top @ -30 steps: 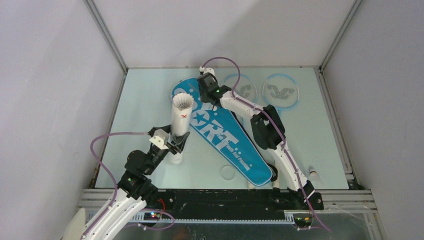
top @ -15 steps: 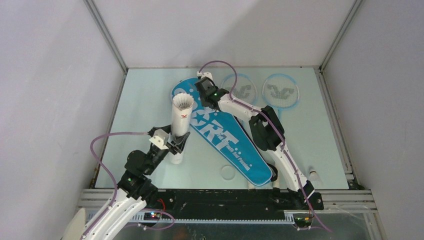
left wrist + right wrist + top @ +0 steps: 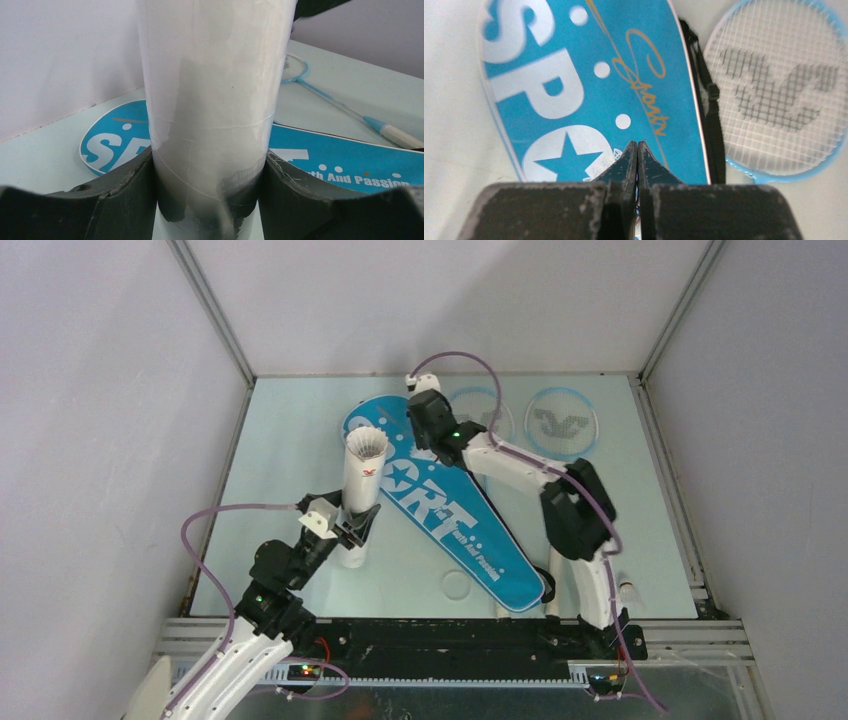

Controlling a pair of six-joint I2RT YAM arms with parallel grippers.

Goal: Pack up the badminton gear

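The right arm's elbow has swung outward, and the right gripper (image 3: 637,145) has closed on a white shuttlecock, above the blue racket bag (image 3: 455,515), which lies diagonally on the table (image 3: 280,440). The left gripper (image 3: 352,527) clamps the white tube (image 3: 361,485) upright beside the bag. A racket (image 3: 561,421) lies near the far edge.

The pale mint-green tabletop (image 3: 290,440) carries a long blue fabric racket bag printed "SPORT" (image 3: 470,530), lying diagonally across the middle. Just beside the bag's wide end lies one light-blue-framed racket (image 3: 478,410), with a second light-blue-framed racket (image 3: 561,422) further right, both heads near the far edge. A small pale round disc (image 3: 457,585) lies near the front edge.
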